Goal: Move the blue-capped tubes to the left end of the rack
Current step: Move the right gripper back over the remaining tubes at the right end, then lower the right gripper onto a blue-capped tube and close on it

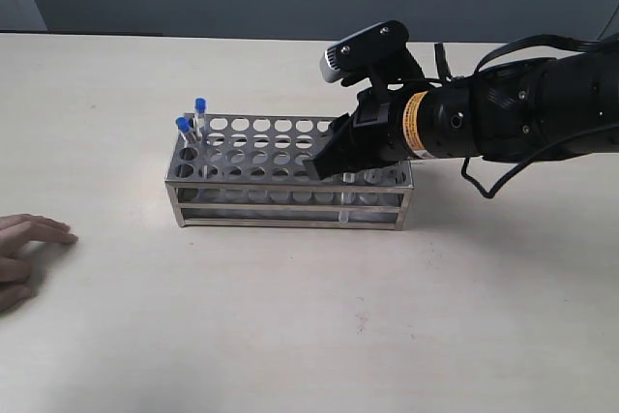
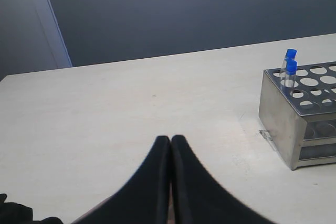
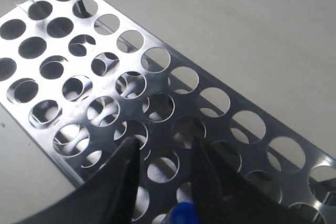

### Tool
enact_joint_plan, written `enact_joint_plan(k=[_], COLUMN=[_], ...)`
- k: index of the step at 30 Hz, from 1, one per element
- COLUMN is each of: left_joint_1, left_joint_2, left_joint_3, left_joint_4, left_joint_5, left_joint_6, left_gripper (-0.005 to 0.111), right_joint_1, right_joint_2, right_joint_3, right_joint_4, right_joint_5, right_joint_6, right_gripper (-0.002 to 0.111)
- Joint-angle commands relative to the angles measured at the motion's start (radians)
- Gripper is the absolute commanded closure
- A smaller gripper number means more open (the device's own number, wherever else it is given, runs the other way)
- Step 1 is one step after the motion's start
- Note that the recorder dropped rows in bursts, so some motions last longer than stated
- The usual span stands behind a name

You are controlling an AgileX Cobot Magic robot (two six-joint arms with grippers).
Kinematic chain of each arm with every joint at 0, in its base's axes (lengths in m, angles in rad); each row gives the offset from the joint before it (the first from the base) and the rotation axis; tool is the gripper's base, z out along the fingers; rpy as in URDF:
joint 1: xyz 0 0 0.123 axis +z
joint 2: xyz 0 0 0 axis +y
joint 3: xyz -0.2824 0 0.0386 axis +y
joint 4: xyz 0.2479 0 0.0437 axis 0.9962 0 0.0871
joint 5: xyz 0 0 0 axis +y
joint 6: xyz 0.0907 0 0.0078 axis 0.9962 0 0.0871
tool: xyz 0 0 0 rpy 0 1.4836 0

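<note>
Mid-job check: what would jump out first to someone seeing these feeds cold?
The black right arm looms over the right end of the rack, its fingers straddling a blue cap there. Two blue-capped tubes stand at the left end, and a person's hand rests on the table at the exterior view's left edge.

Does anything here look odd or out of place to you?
Only a person's hand resting on the table left of the rack, odd so near a working robot. The rack stands level; nothing spilled.
</note>
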Motion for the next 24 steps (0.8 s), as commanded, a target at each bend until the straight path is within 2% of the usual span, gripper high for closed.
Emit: enact_joint_plan(k=[1,12,24], left_joint_1=[-0.004,-0.004,-0.004], left_joint_2=[0.003,0.003,0.003], left_joint_3=[-0.005,-0.005,-0.005], left_joint_4=[-0.005,-0.005,-0.005], left_joint_5=[-0.008,-0.008,-0.008], left_joint_6=[-0.001,-0.001,-0.001], left_gripper=[0.106,0.106,0.106], right_joint_1=[-0.005,-0.005,-0.005], right_joint_2=[-0.002,-0.13,-0.129], right_joint_3=[0.003,0.036,0.095], right_joint_4=[-0.007,-0.022,-0.022], right_joint_5=[0.016,0.246,0.176], right_joint_6=[-0.003,-0.003,-0.003], right_gripper=[0.075,0.075,0.075])
